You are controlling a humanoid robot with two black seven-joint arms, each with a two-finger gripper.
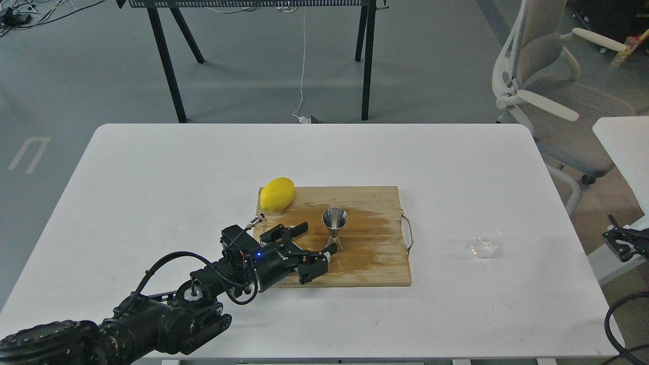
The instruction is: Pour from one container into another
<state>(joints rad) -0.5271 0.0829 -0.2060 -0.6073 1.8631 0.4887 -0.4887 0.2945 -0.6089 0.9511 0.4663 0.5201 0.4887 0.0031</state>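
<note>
The steel jigger (334, 228) stands upright on the wooden cutting board (375, 263), in the middle of a dark wet patch. My left gripper (318, 238) is open just left of the jigger; its fingertips flank the jigger's left side without gripping it. The clear glass tumbler (485, 242) stands alone on the white table to the right of the board, far from the left gripper. A dark part of my right gripper (619, 242) shows at the right edge, beyond the table; its fingers cannot be made out.
A yellow lemon (277, 193) rests on the board's far left corner, just beyond my left gripper. The board has a metal handle (408, 232) on its right side. An office chair (547, 96) and a second table (623, 147) stand to the right.
</note>
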